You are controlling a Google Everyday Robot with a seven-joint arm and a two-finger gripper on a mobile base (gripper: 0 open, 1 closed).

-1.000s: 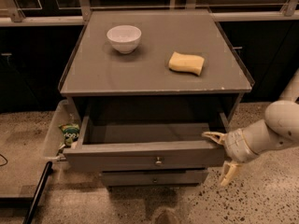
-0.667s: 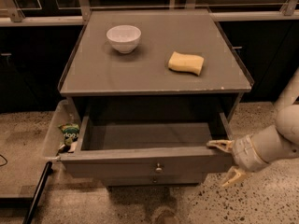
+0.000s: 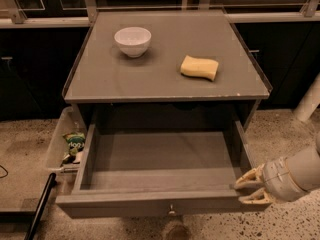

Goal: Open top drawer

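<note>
The cabinet (image 3: 165, 79) stands where it did a second ago. The drawer (image 3: 160, 159), just under its top, is the thing that has moved. It has slid further out toward the camera, and almost its whole grey floor now shows, bare. Its front hides the two lower fronts. I judge the task as good as done, with only a release and a retreat likely left.

The gripper (image 3: 244, 190) has come along with the drawer and sits at the right end of its front. One finger is behind the panel and one in front. The fingers stand closer together than before, and they appear pinched on the panel's edge rather than on the knob (image 3: 171, 211).

A pale bin (image 3: 59, 139) stands against the cabinet's left side, unchanged. A white bowl (image 3: 132, 40) and a yellow sponge (image 3: 199, 67) rest well apart on the top, and neither has shifted with the pull.

No brand or label shows on the cabinet, drawer, bowl or sponge. A green packet (image 3: 75, 143) in the bin carries print, but none of it can be read.
</note>
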